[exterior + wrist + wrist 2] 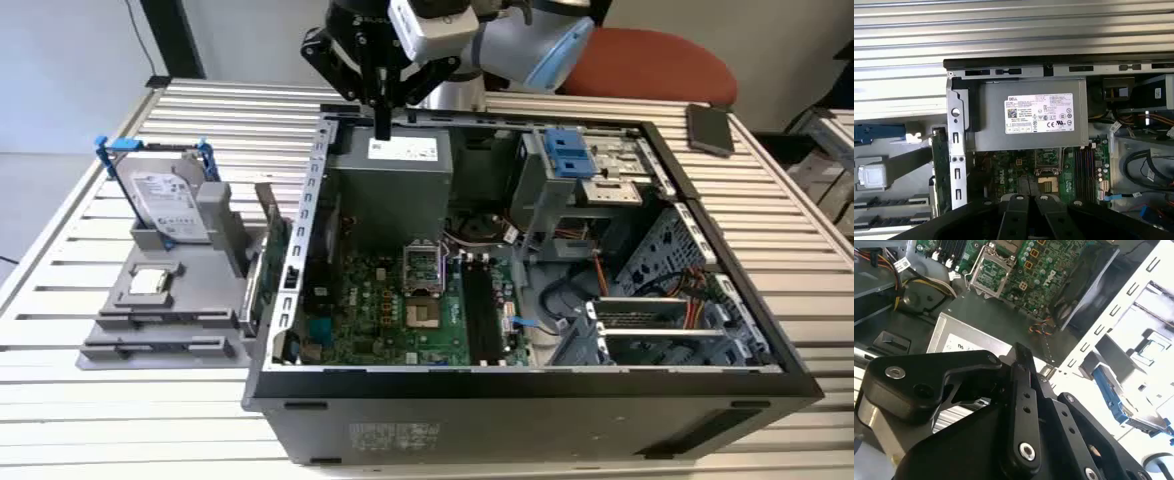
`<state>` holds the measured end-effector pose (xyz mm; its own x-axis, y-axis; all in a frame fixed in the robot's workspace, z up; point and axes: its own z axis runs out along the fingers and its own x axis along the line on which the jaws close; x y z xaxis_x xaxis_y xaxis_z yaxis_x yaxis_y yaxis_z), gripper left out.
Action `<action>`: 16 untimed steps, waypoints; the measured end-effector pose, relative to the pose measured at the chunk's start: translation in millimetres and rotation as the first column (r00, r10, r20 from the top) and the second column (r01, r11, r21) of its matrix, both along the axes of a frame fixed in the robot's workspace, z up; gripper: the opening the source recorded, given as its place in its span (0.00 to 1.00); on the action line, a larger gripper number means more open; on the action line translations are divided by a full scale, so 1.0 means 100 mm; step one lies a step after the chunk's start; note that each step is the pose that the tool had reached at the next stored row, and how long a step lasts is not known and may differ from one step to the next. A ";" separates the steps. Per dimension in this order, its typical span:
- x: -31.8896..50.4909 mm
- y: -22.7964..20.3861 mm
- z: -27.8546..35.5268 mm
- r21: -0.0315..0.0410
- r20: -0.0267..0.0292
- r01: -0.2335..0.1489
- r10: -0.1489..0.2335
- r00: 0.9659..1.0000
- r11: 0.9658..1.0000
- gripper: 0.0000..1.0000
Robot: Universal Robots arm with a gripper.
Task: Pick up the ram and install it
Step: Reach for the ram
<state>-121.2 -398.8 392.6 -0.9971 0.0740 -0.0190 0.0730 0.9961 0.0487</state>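
Open case point(534, 385) on slatted table point(200, 120) holds motherboard point(387, 300) and power supply point(394, 175). Gripper point(383, 125) above supply, fingers pressed together. Ram point(160, 322) seemingly in tray point(114, 300), exterior view's left.

The exterior view looks down at a slant on the open computer case point(534, 400), from the side opposite the arm, far enough back to take in the slatted table point(80, 420) too. The first wrist view looks straight down from high above the power supply point(1029, 120). The second wrist view sits close behind the gripper point(1021, 354) and looks obliquely past it. All three views share the power supply and the motherboard point(387, 300).
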 end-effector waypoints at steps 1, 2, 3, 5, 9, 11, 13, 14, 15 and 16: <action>0.000 0.000 0.000 0.000 0.000 0.000 0.000 1.000 1.000 0.00; 0.000 0.000 0.000 0.000 0.000 0.001 -0.001 1.000 1.000 0.00; 0.000 0.000 0.000 0.000 0.000 0.001 -0.001 1.000 1.000 0.00; 0.000 0.000 0.000 0.000 0.000 0.002 -0.002 1.000 1.000 0.00; 0.000 0.000 0.000 0.000 0.000 0.002 -0.002 1.000 1.000 0.00; -0.002 0.000 0.000 0.000 0.000 0.002 -0.002 1.000 1.000 0.00; -0.002 0.000 0.000 0.000 0.000 0.002 -0.002 1.000 1.000 0.00; -0.007 0.000 0.000 0.000 0.000 0.002 -0.002 1.000 1.000 0.00; -0.017 -0.001 0.000 0.000 0.000 0.002 -0.002 1.000 1.000 0.00; -0.033 -0.001 0.001 0.000 0.000 0.002 -0.002 1.000 1.000 0.00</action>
